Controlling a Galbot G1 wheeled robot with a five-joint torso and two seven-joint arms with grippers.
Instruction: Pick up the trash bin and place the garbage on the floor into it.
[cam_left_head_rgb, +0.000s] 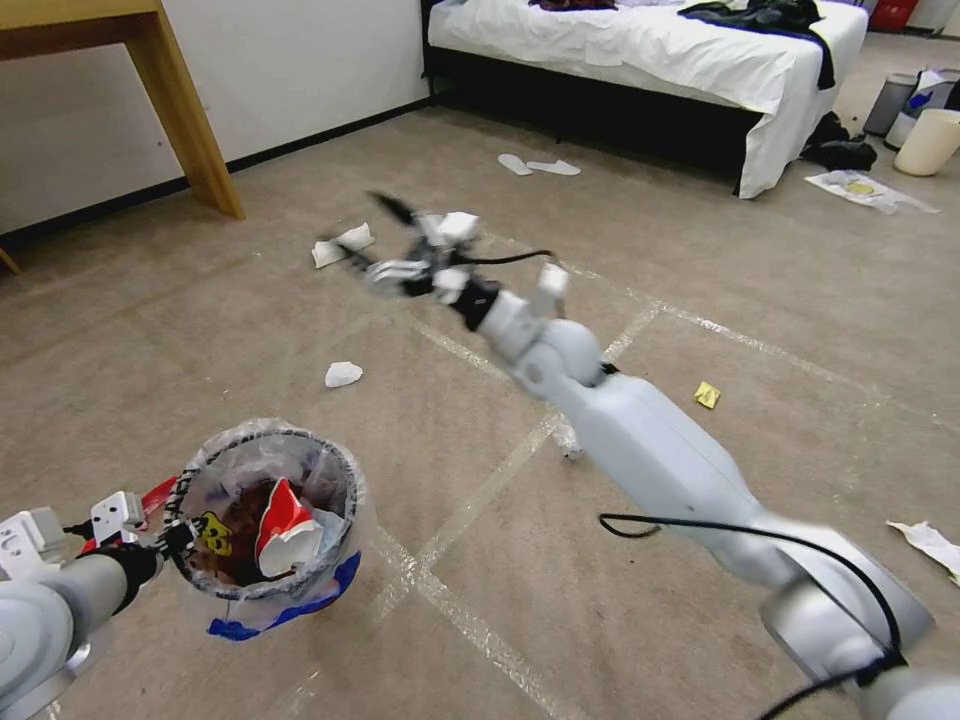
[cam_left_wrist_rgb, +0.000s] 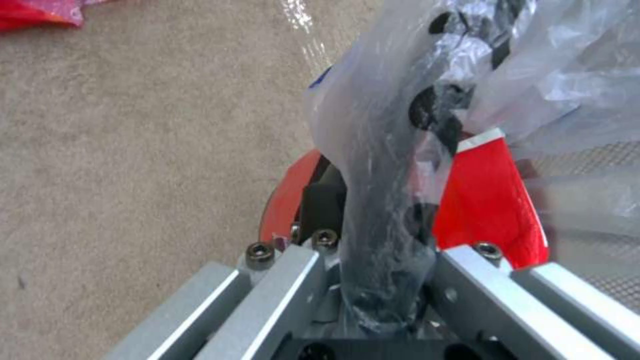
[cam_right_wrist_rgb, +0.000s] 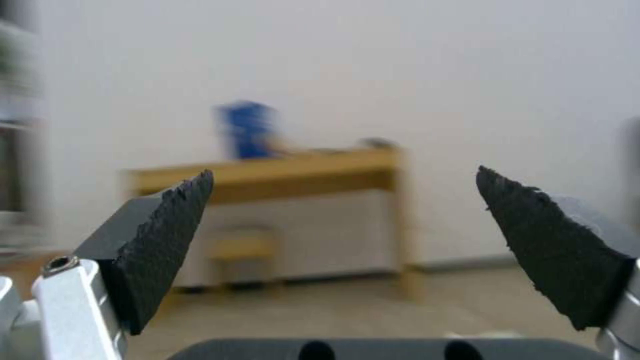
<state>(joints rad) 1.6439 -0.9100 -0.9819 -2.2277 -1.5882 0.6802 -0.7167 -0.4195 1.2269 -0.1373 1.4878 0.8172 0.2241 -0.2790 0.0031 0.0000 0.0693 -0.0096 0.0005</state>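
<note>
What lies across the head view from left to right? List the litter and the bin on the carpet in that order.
trash bin held at its rim by the left end effector → white tissue → small yellow scrap → white paper at the right edge. The right end effector hangs open above the floor.

The floor (cam_left_head_rgb: 180, 300) before me is beige carpet crossed by shiny tape lines (cam_left_head_rgb: 480, 500). On it lie white tissues (cam_left_head_rgb: 343, 374), a yellow scrap (cam_left_head_rgb: 707, 395), two pale insoles (cam_left_head_rgb: 538, 166), and white paper (cam_left_head_rgb: 930, 545) at my right.
</note>
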